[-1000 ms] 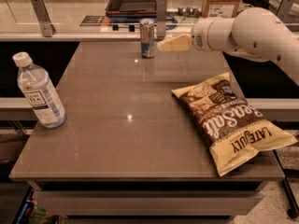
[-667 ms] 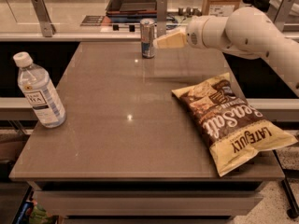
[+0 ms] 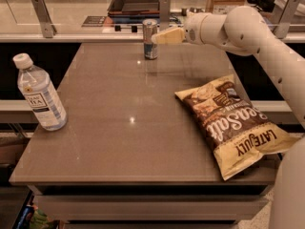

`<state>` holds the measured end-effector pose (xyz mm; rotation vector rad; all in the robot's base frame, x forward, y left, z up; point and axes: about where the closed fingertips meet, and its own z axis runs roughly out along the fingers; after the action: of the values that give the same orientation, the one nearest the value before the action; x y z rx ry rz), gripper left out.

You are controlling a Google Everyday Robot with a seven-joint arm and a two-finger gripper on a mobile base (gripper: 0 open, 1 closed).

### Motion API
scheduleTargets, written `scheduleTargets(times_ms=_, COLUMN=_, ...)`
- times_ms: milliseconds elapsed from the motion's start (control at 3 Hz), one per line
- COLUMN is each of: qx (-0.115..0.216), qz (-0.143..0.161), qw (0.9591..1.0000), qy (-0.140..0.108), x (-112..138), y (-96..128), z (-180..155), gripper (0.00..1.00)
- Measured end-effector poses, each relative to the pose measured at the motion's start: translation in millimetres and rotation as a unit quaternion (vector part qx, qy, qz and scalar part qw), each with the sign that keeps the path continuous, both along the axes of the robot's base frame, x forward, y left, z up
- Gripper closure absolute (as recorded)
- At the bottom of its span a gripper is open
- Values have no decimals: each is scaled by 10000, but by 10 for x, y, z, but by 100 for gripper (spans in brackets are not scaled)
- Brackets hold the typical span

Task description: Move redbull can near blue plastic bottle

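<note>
My tool (image 3: 159,37) is out at the far side of the bench (image 3: 124,142), reaching in from the right, and its pale tip sits right against the right flank of the redbull can (image 3: 150,42). Is it open or clamped on the can? I cannot tell: all I get is a single cream wedge meeting the can's upper half.

The can itself stands upright, silver top showing, about midway along the back edge of the bench. My white arm (image 3: 248,30) runs in from the right and bends toward the can, passing high over the back right corner.

Over to the left, the blue plastic bottle (image 3: 40,97) stands at the left edge of the bench, white cap on, striped label facing the camera. It is well apart from the can, with a wide stretch of brown benchtop between them.

On the right lies a chip bag (image 3: 236,123), brown and yellow, flat on its back, its yellow lower end reaching the right front edge of the bench. It lies apart from both can and bottle.

Behind the bench, a dark tray (image 3: 138,1) sits on the counter beyond the can.
</note>
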<state>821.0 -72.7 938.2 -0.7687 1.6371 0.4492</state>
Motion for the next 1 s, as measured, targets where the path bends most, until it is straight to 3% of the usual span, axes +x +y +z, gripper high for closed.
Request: scheduleTargets(times_ms=1000, qx=453, qz=568, qw=9973, qy=-69, x=261, y=488, z=-77, gripper=0)
